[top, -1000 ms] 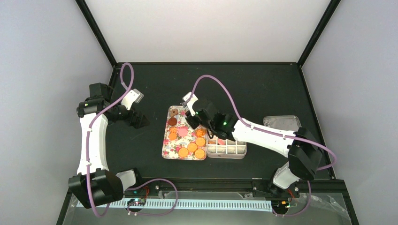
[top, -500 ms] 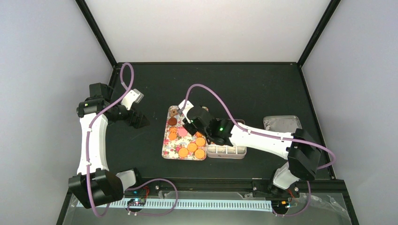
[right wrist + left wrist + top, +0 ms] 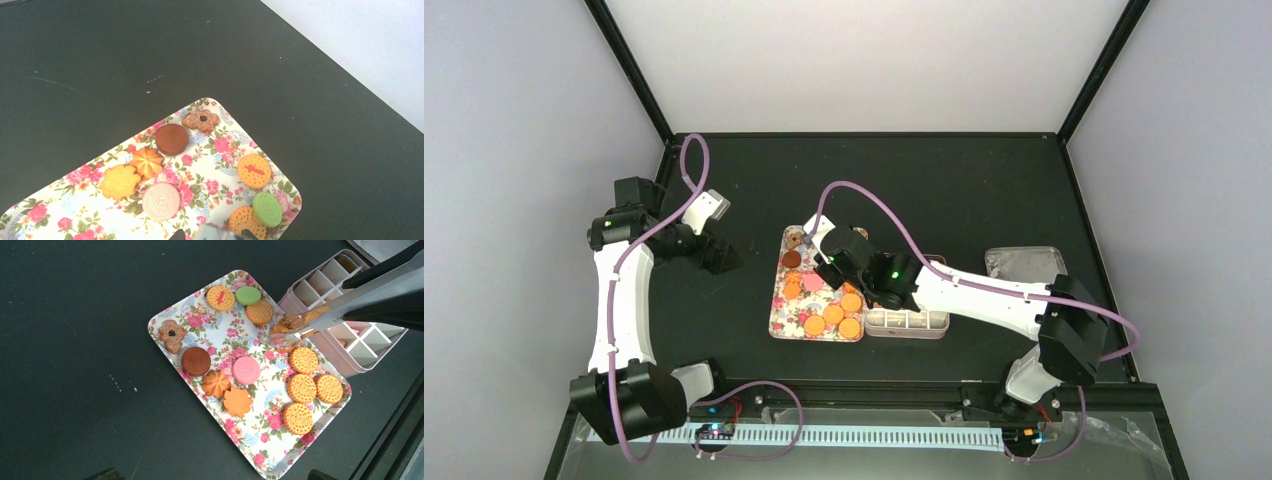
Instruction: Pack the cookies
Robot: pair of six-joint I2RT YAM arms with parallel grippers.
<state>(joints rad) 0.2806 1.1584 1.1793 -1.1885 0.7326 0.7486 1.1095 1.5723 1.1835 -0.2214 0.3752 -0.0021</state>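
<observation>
Several cookies lie on the flower-patterned tray: a pink one, a brown one, a green one and orange-golden rounds. My right gripper is shut on metal tongs. The tong tips reach down to an orange cookie at the tray's edge beside the box; whether they grip it is unclear. In the right wrist view the tongs show only at the bottom edge. My left gripper hangs open, away from the tray's left side.
A pale box with small compartments stands against the tray's right side, a few cells holding cookies. A grey metal lid lies at the back right. My right arm stretches above the box.
My right gripper with the tongs has barely moved and is still above the tray. The left arm has not moved.
</observation>
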